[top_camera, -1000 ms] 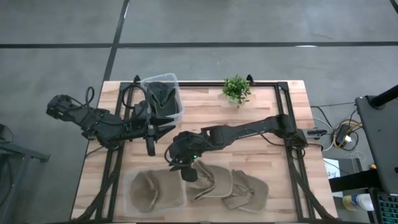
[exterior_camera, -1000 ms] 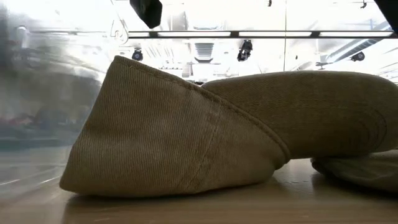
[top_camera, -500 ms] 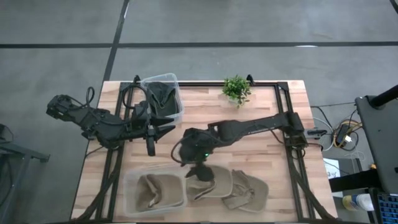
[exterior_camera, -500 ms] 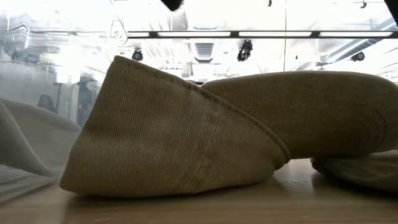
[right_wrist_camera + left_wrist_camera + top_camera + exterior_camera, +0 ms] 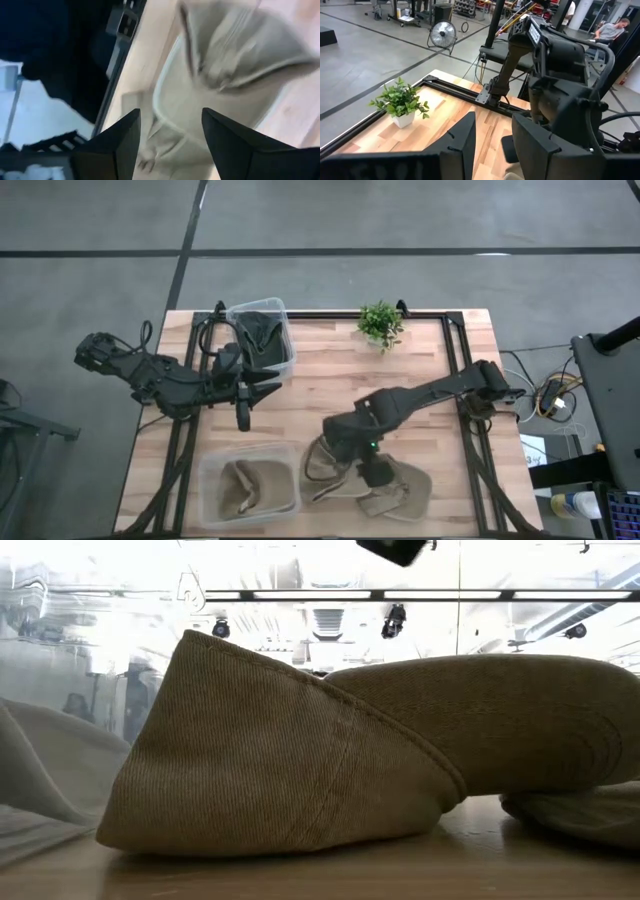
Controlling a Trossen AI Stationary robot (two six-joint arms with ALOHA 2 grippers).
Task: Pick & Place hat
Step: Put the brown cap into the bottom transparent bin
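Presently:
Right gripper [image 5: 368, 472]: fingers spread, empty, directly above the tan corduroy hats [image 5: 345, 473].
Clear plastic bin [image 5: 212, 467]: beside it, holding another tan hat [image 5: 245, 486].
Left gripper [image 5: 270, 387]: parted, partly open.

The high view hangs above the table [image 5: 330, 395], facing straight down, far enough to take in nearly all of it plus grey floor on every side but the near one.

The low view sits at table-top height at the near edge, facing level across the room, so close to a hat [image 5: 330, 765] that the cloth fills most of the frame; ceiling lights show along the top.

The left wrist view faces across the table toward the plant [image 5: 400, 101] at left of frame, the right arm [image 5: 555, 65] and the room behind.

The right wrist view faces down, very near the hats [image 5: 235, 45].

High and left wrist views share the plant [image 5: 380, 323]; high and low views share the hats.
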